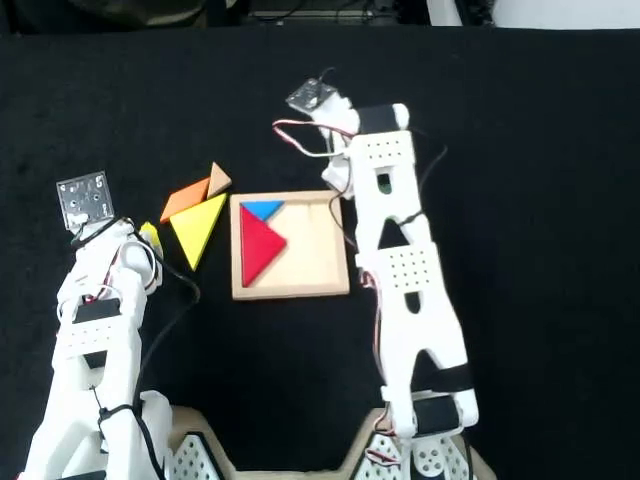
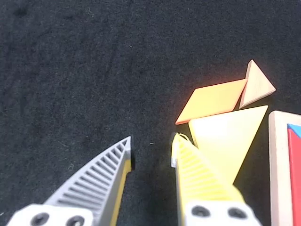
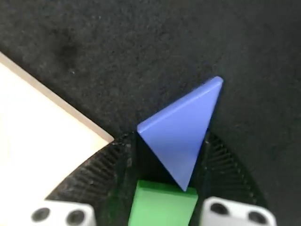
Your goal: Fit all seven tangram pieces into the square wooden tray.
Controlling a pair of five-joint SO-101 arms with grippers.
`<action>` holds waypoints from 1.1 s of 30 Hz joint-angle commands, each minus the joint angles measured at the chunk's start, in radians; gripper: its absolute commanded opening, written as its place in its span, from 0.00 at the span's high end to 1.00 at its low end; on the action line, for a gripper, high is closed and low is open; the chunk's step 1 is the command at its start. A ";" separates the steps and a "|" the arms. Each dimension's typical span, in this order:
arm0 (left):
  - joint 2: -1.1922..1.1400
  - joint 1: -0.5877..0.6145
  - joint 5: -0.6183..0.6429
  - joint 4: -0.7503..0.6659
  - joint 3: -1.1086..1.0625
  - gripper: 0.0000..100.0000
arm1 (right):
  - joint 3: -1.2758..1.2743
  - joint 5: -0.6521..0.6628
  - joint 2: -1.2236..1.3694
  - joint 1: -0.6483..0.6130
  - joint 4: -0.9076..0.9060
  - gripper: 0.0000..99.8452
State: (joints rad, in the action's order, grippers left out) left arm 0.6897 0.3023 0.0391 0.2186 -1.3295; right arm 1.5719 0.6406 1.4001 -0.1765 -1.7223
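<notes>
The square wooden tray (image 1: 300, 285) holds a large red triangle (image 1: 258, 246) and a small blue triangle (image 1: 263, 209) along its left side. Just left of the tray lie a yellow triangle (image 1: 198, 228), an orange parallelogram (image 1: 184, 201) and a tan triangle (image 1: 219, 180). My left gripper (image 2: 151, 148) stands open over the black cloth, its yellow finger (image 2: 188, 165) near the yellow triangle's (image 2: 225, 136) edge. My right gripper (image 3: 171, 141) is open around a blue-violet triangle (image 3: 181, 132), lying beyond the tray's corner (image 3: 56, 122). A green piece (image 3: 164, 205) shows behind that triangle.
The right arm (image 1: 400, 260) stretches just right of the tray, whose right edge stays in view. The left arm (image 1: 95, 320) stands at the left. Black cloth (image 1: 520, 200) covers the whole table, with wide free room at the right and the back.
</notes>
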 commanded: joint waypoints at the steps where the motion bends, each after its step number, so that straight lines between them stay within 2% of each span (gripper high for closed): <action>1: 0.002 -0.004 0.003 -0.017 0.012 0.85 | 0.030 0.009 0.013 -0.054 0.037 0.77; 10: 0.002 -0.004 0.003 -0.017 0.013 0.85 | 0.022 0.018 0.022 -0.052 0.057 0.78; 16: 0.002 -0.004 0.003 -0.017 0.012 0.85 | 0.031 0.095 0.019 -0.051 0.057 0.93; 20: 0.002 -0.002 0.003 -0.017 0.012 0.85 | 0.081 0.095 -0.010 -0.026 0.017 0.98; 30: 0.002 -0.002 0.003 -0.017 0.012 0.85 | 0.054 0.089 -0.334 0.032 -0.046 0.98; 33: 0.002 -0.002 0.003 -0.017 0.012 0.85 | -0.041 0.089 -0.461 0.032 -0.046 0.98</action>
State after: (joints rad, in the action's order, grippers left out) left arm 0.6897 0.3023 0.0391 0.2186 -1.3295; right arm 1.5904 0.7265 1.1116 -0.1688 -1.7300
